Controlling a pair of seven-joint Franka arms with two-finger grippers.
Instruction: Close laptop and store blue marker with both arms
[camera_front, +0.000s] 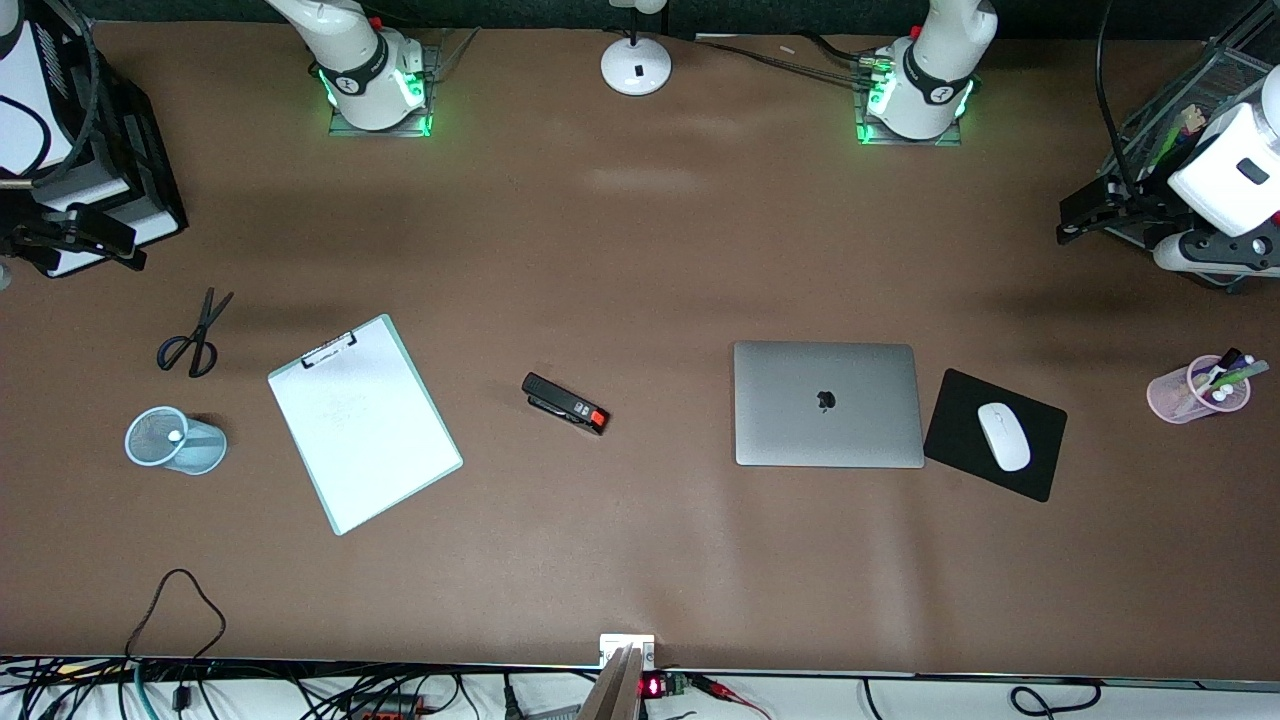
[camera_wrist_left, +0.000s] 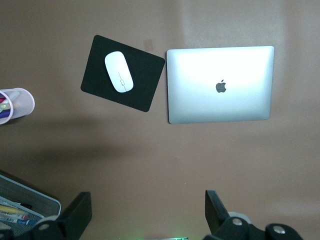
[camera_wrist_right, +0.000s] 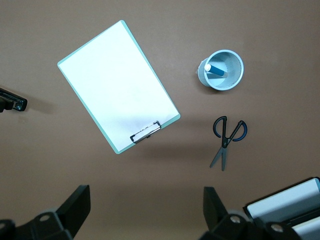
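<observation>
The laptop (camera_front: 827, 404) lies closed on the table, lid up with the apple logo showing; it also shows in the left wrist view (camera_wrist_left: 220, 85). The blue marker (camera_wrist_right: 216, 70) stands in a light-blue mesh cup (camera_wrist_right: 238, 75), white end up; in the front view only its white end (camera_front: 175, 436) shows inside the cup (camera_front: 205, 447). My left gripper (camera_front: 1088, 212) is open and empty, high over the left arm's end of the table (camera_wrist_left: 148, 215). My right gripper (camera_front: 105, 245) is open and empty, high over the right arm's end (camera_wrist_right: 147, 212).
A clipboard (camera_front: 362, 420), scissors (camera_front: 192, 340) and a black stapler (camera_front: 565, 403) lie toward the right arm's end. A black mouse pad (camera_front: 960, 420) with a white mouse (camera_front: 1003, 436) lies beside the laptop. A pink pen cup (camera_front: 1195, 392) and a mesh tray (camera_front: 1195, 90) stand at the left arm's end.
</observation>
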